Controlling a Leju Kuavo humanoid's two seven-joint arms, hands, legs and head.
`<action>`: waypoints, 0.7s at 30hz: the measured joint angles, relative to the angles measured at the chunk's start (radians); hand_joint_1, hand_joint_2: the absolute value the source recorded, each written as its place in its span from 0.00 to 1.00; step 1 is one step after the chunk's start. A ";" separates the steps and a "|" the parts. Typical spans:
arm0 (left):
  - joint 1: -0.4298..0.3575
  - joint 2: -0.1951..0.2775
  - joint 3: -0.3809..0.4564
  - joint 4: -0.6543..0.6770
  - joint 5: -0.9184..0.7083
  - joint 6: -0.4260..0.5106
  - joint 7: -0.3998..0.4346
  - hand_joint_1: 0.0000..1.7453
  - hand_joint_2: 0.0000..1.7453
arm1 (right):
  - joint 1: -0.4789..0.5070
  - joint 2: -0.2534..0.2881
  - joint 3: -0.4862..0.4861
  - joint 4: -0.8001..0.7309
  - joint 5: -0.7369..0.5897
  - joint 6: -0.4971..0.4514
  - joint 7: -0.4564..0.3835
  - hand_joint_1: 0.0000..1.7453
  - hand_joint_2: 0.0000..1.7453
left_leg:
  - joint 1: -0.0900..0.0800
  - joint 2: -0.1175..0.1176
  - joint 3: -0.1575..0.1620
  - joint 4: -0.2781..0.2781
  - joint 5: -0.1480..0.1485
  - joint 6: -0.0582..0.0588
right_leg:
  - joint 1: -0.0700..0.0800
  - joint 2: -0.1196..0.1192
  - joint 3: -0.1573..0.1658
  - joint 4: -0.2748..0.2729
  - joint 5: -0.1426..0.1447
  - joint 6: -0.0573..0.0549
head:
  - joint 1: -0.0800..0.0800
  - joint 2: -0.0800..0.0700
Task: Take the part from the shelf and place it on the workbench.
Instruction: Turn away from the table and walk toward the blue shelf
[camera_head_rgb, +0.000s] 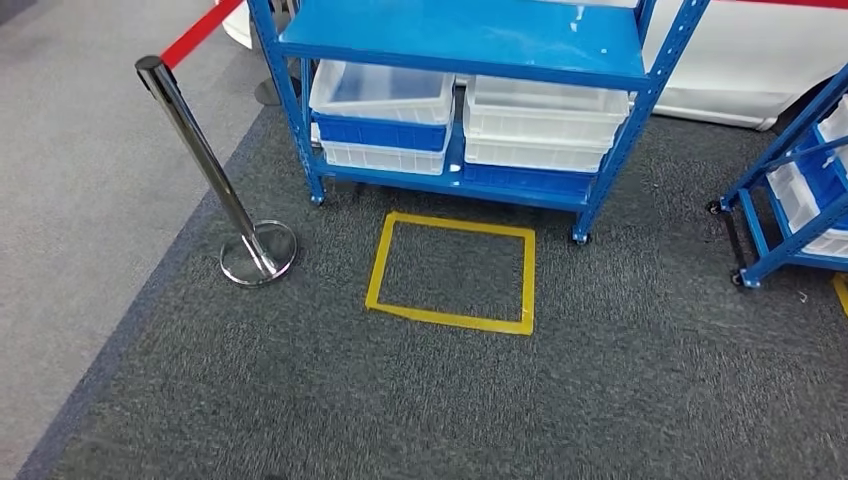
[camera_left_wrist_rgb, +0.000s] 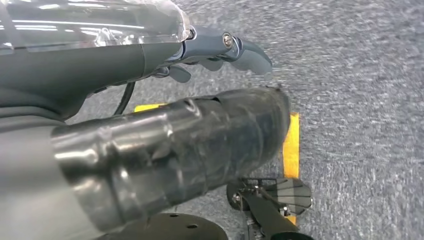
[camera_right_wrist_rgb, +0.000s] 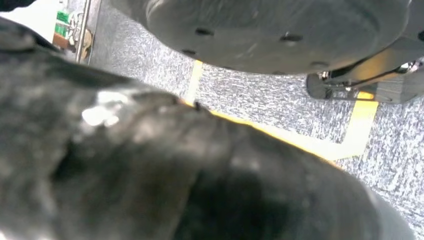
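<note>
A blue metal shelf (camera_head_rgb: 460, 45) on castors stands ahead of me. Its lower level holds stacked white and blue bins: one pile on the left (camera_head_rgb: 380, 95) and one on the right (camera_head_rgb: 545, 110). What lies inside the bins I cannot make out. In the left wrist view my left hand (camera_left_wrist_rgb: 200, 135) hangs over the grey carpet, its taped thumb stretched out and its darker fingers (camera_left_wrist_rgb: 240, 50) apart from it, holding nothing. My right hand (camera_right_wrist_rgb: 150, 170) is a dark blur very close to the right wrist camera, so how its fingers lie is unclear.
A yellow tape rectangle (camera_head_rgb: 527, 280) marks the carpet just in front of the shelf. A chrome stanchion (camera_head_rgb: 205, 160) with a red belt (camera_head_rgb: 200, 30) stands to the left. A second blue rack with bins (camera_head_rgb: 800, 190) is at the right edge.
</note>
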 joint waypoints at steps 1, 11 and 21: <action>0.000 0.000 0.001 0.000 0.000 0.003 0.002 0.00 0.00 | 0.000 0.000 0.000 0.000 -0.001 0.003 0.000 0.00 0.00 | 0.001 -0.001 -0.028 0.058 -0.032 -0.002 | 0.000 -0.001 0.001 -0.002 0.000 -0.005 | 0.000 0.000; 0.004 0.001 0.002 0.000 -0.003 -0.001 -0.004 0.00 0.00 | -0.003 0.002 -0.001 0.000 -0.003 0.013 0.004 0.00 0.00 | -0.004 -0.045 -0.016 -0.034 0.056 0.016 | 0.010 0.038 0.000 0.018 -0.016 0.006 | 0.000 0.000; 0.006 0.000 0.002 0.000 -0.006 -0.037 -0.024 0.00 0.00 | -0.002 0.000 -0.001 0.000 0.004 0.012 0.014 0.00 0.00 | 0.006 -0.017 0.003 -0.058 0.061 0.042 | -0.012 0.007 -0.128 0.255 -0.092 0.051 | 0.005 0.000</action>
